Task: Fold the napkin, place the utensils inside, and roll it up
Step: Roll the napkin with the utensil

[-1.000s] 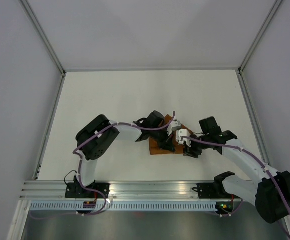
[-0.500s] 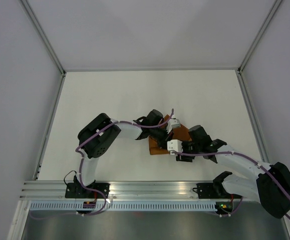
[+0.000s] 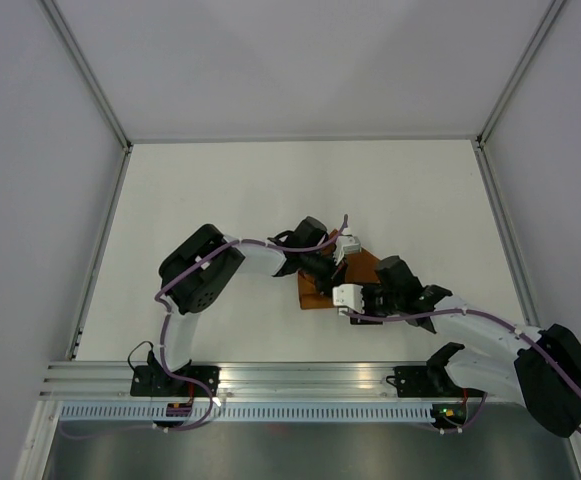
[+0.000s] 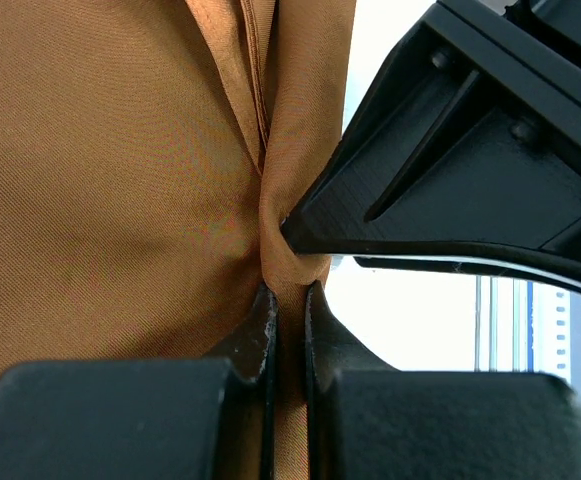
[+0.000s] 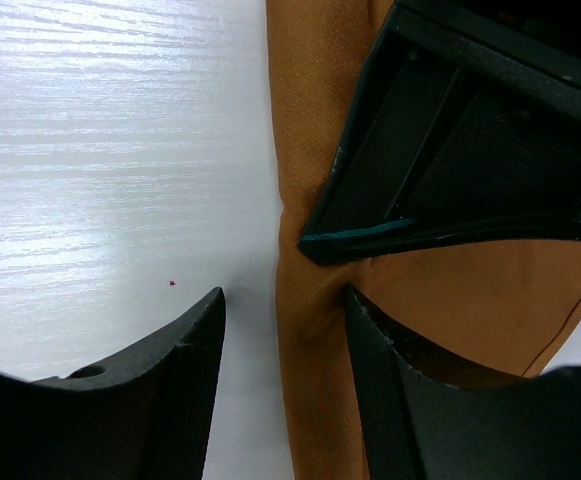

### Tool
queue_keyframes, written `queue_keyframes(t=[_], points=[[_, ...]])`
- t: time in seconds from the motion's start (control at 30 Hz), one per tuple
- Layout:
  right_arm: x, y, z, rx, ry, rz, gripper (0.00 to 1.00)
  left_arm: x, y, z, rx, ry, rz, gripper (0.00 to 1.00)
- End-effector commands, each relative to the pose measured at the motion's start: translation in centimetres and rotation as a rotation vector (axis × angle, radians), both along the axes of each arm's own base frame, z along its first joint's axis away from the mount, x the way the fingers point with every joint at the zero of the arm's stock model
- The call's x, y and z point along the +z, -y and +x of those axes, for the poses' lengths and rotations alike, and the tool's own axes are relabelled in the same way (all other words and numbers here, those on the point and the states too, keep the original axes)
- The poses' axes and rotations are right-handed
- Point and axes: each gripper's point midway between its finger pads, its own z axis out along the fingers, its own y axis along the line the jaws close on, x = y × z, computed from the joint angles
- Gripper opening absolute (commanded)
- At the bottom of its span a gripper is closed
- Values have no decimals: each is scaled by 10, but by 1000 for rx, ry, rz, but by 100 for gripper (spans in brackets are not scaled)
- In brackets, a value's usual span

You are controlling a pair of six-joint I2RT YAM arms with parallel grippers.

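**Napkin** (image 3: 367, 266). Rust-orange cloth, folded down into a small bundle. It is lying near the middle of the white desk (image 3: 220, 190), a little toward the near edge. In the overhead view both arms are reaching in over it and covering most of it. Only an orange corner on the right and a strip at the lower left are showing. In the left wrist view the fabric is filling the left half of the picture, with a hemmed edge running down into a pinched ridge.

**Left end effector** (image 4: 288, 292). Its fingers (image 4: 253, 335) are pressing together on that raised ridge of the napkin, with only the cloth between them. The fabric is bunching just above the fingertips.

**Right end effector** (image 5: 285, 300). Its fingers (image 5: 185, 365) are standing apart and gripping nothing. They are straddling the napkin's long edge, one over bare desk and the other over cloth. Whether either is touching down cannot be told.

**Relation.** The two end effectors are meeting at the same fold. In the left wrist view a pointed black tip of the right one is pushing into the ridge just above the left fingers. In the right wrist view the left one's tip is sitting on the napkin's edge, just beyond the gap between the right fingers.

**Surroundings.** Purple cables (image 3: 270, 250) are running along both arms. An aluminium rail (image 3: 300, 375) is crossing the near edge and carrying the arm bases.
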Motion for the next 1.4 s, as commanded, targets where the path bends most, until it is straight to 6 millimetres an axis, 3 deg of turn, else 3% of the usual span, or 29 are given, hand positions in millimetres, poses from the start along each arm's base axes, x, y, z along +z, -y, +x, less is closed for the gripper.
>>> queue_keyframes(t=[0.0,0.2,0.43,0.6,0.67,1.07,1.23,1.27,1.33,1.37], points=[[-6,2,4,-11,25,-14,57,-69,-41,-26,36,-120,262,2],[-19,3,1,-7,-8,-49,52,-67,-41,-27,24,-155,264,2],[-31,8,-5,16,-38,-88,37,-66,-43,-26,15,-162,261,10],[-29,7,-9,36,-83,-106,12,-60,-44,-18,37,-139,257,24],[-31,8,-13,45,-118,-127,8,-57,-44,-12,66,-123,251,29],[-27,-3,-24,104,-274,-148,1,9,-34,41,263,42,146,47],[-28,-6,-27,117,-327,-155,0,24,-51,70,412,129,141,46],[-26,-8,-27,122,-338,-147,0,37,-54,84,471,172,114,47],[-26,-9,-28,125,-360,-150,0,45,-70,95,553,163,84,46],[-25,-10,-27,130,-369,-153,0,69,-73,110,611,214,15,47]])
